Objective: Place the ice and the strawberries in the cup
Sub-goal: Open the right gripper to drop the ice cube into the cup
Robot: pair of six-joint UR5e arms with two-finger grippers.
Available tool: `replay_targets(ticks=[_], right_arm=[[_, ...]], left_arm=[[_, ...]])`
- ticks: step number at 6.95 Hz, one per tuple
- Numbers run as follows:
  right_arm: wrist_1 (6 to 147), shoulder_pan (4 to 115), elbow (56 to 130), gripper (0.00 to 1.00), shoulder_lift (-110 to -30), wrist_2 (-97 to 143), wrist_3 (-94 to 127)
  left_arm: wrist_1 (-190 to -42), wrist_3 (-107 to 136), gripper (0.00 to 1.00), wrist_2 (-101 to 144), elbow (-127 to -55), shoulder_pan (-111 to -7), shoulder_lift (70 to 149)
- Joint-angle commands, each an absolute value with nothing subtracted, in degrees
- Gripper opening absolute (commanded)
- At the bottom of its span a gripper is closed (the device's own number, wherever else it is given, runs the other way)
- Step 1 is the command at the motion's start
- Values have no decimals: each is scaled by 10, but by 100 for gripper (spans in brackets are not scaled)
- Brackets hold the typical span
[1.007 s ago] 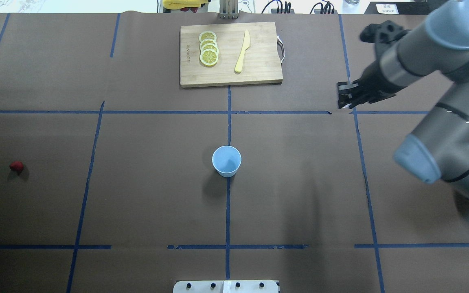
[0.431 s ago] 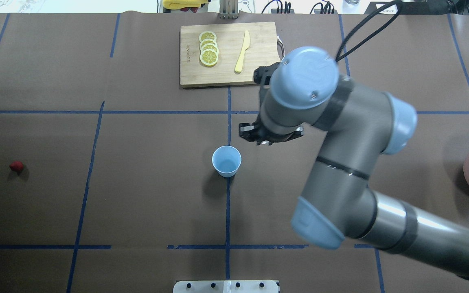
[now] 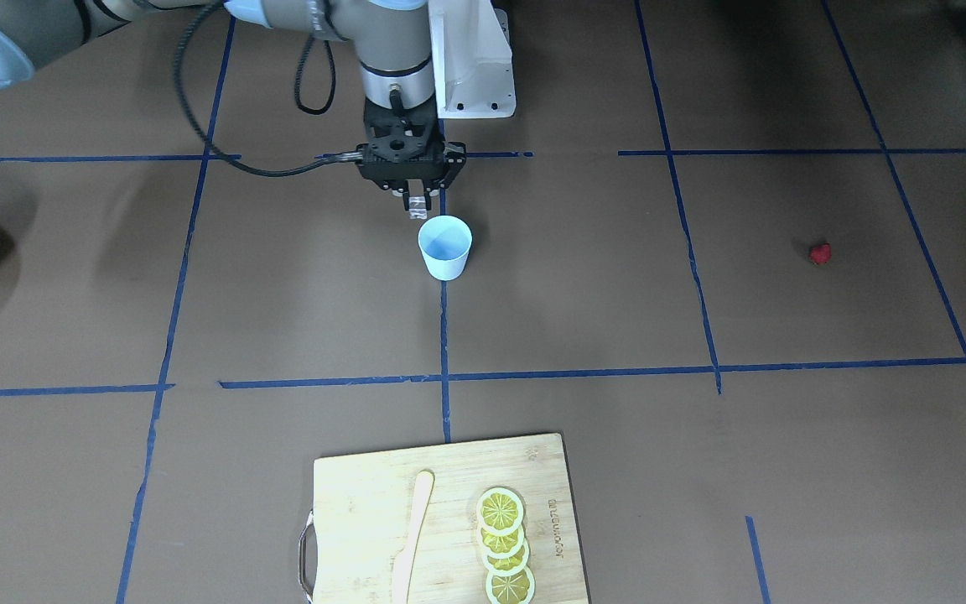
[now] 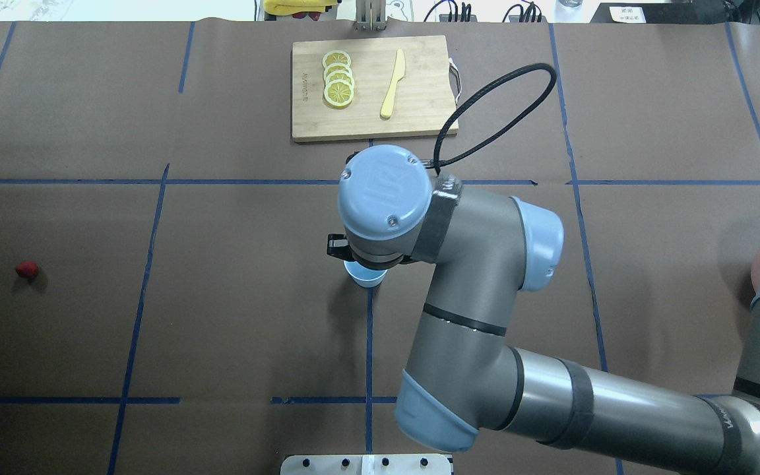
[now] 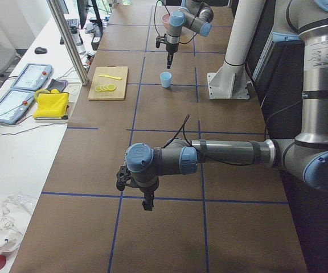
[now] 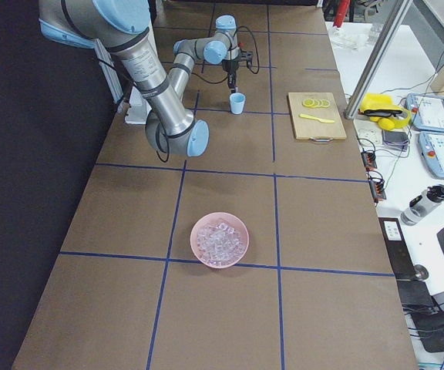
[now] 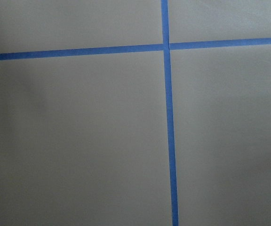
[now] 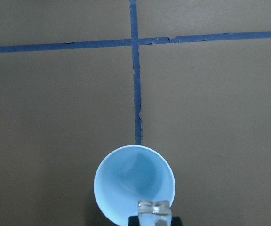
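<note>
**Right gripper (image 3: pixel 414 201) holds ice cube (image 8: pixel 155 209) at the lip of the cup (image 3: pixel 444 246)**

From my remote station, the right gripper points straight down with its fingers clamped on one clear ice cube. The cube hangs above the light blue cup and does not touch it. On my right wrist feed the cube overlaps the near edge of the cup's rim, on the side toward the robot's base. The cup stands upright on a blue tape line (image 8: pixel 135 94) near the middle of the brown-papered table (image 3: pixel 282 294). From overhead, the right arm's wrist joint (image 4: pixel 385 191) covers all but a sliver of the cup.

Farther out, the strawberry (image 4: pixel 26 269) lies alone on the paper toward the robot's left end, well apart from the cup. At the robot's right end sits a pink bowl (image 6: pixel 200 231) heaped with ice (image 6: pixel 220 240), also well apart from the cup.

Across the table from the robot lies a wooden cutting board (image 4: pixel 419 112). It carries an overlapping row of lemon slices (image 4: pixel 338 79), with a yellow knife (image 4: pixel 393 84) just beside them.

The left gripper (image 5: pixel 147 202) shows only in the side view from the table's left end, low over the paper. I cannot tell from there whether its fingers are apart or together. My left wrist feed gives only brown paper, a crossing of tape and the edge of a small dark object with its shadow.
</note>
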State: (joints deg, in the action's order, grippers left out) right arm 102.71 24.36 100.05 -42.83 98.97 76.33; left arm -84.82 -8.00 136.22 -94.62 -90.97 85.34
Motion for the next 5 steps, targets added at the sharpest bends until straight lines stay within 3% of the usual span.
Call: replay_targets(ticks=[1, 5], right_arm=[[1026, 235, 981, 2, -421, 974, 773], [987, 235, 958, 3, -421, 957, 773]], left_arm=[[-848, -80, 100, 1363, -943, -909, 853], [-848, -80, 100, 1363, -943, -909, 853]])
